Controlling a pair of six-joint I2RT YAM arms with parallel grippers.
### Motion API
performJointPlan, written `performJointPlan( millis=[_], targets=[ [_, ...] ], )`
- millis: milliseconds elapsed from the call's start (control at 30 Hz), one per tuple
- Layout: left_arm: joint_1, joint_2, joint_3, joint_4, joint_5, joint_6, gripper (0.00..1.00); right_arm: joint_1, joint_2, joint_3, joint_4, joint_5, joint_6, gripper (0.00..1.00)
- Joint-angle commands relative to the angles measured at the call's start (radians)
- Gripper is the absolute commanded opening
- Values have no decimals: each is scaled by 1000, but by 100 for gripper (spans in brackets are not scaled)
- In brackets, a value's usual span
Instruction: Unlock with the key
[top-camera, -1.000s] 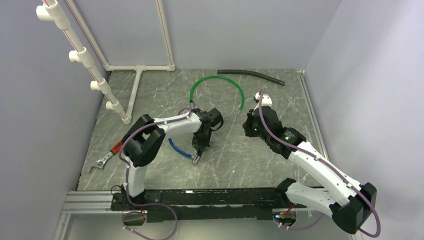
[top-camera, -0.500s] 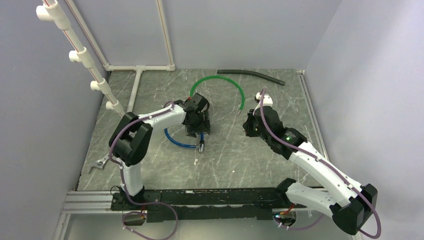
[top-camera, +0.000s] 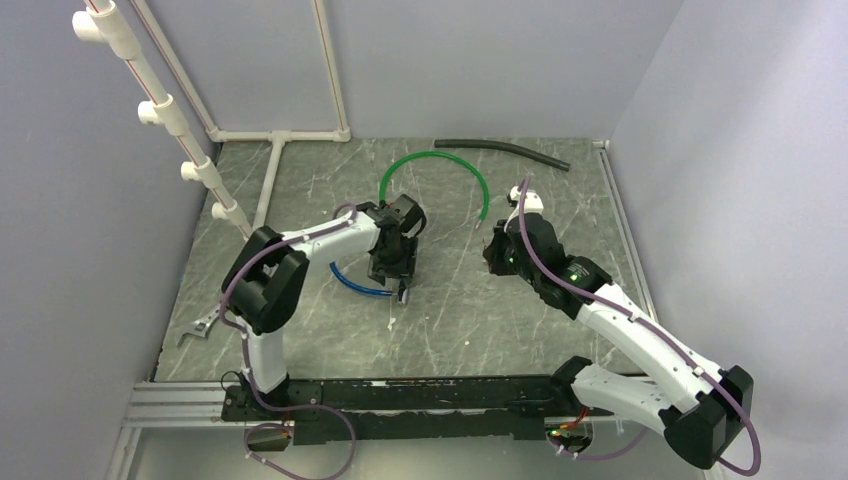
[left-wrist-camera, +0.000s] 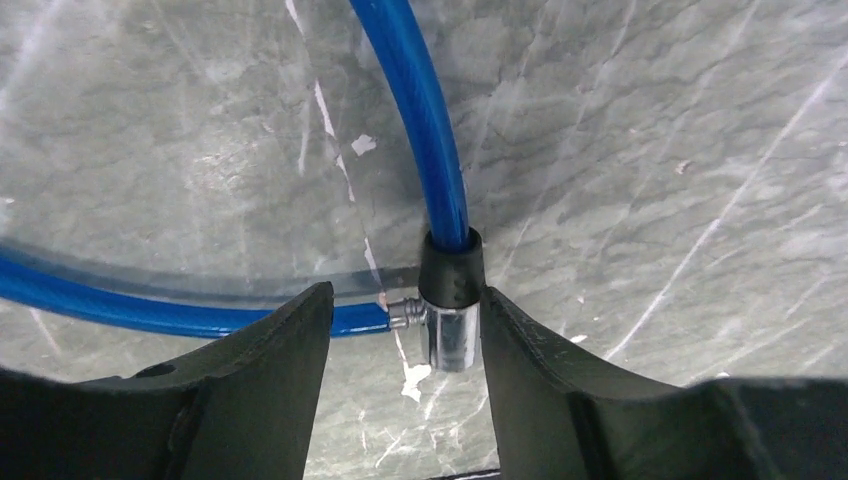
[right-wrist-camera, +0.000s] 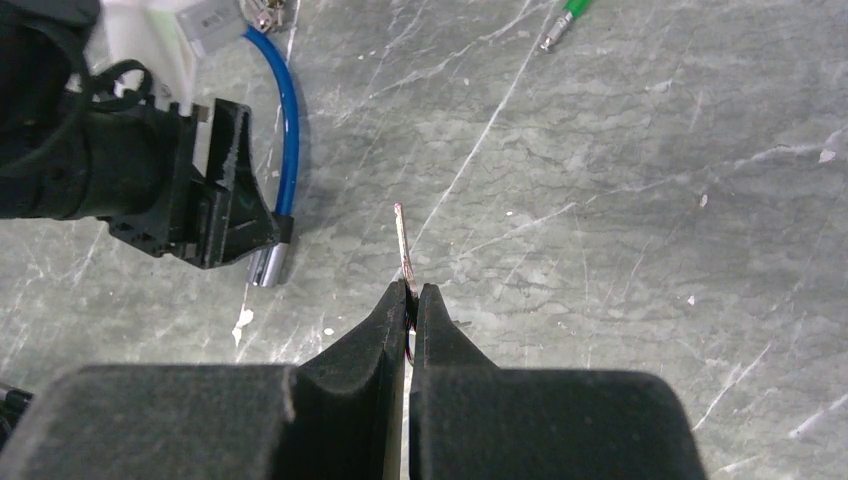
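Note:
A blue cable lock (left-wrist-camera: 420, 120) lies on the grey table, and its chrome and black lock head (left-wrist-camera: 450, 320) sits between the fingers of my left gripper (left-wrist-camera: 405, 300). That gripper is open: the head rests against the right finger, and the left finger stands apart from it. From above, the left gripper (top-camera: 395, 280) points down over the lock head (top-camera: 403, 292). My right gripper (right-wrist-camera: 412, 292) is shut on the key (right-wrist-camera: 403, 255), whose thin blade sticks out forward. The key's tip is to the right of the lock head (right-wrist-camera: 267, 265), with a gap between them.
A green cable loop (top-camera: 440, 158) lies behind both grippers, and a black hose (top-camera: 500, 148) runs along the back edge. White PVC piping (top-camera: 270, 170) stands at the left and back. A wrench (top-camera: 200, 328) lies near the front left corner.
My left gripper has moved away from the table's near edge and opened from shut. The blue cable's loop shifted with it. The right arm and its key have barely moved.

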Motion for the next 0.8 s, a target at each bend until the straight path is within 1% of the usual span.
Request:
performJointPlan(
  millis=[0,133,233,333,367,433,567,600,667,733,767],
  targets=[
    [-22,48,35,13,13,25,59,-3,-10,-1,35,2,10,0],
    [-28,73,40,39,12,33,57,-3,-19,-6,34,-1,8,0],
    [-38,92,55,17,13,30,56,-3,-20,-7,31,3,8,0],
    [-87,93,76,-35,-45,4,61,-3,-22,-12,30,7,7,0],
    [-103,94,74,-40,-64,-8,62,-3,-23,-14,33,6,9,0],
    [-124,113,67,-42,-74,-35,58,-3,-21,-16,40,2,10,0],
    [-133,162,53,-48,-110,-75,56,-3,-13,-12,44,-13,12,0],
    [-133,166,46,-40,-111,-79,52,-4,-13,-12,43,-14,11,0],
    [-133,179,44,-30,-109,-86,42,-3,-15,-8,36,-8,10,0],
    [-132,197,53,-28,-109,-91,25,-4,-19,-3,28,-2,9,0],
    [-133,204,54,-21,-105,-94,19,-3,-22,-3,27,-1,8,0]
  ],
)
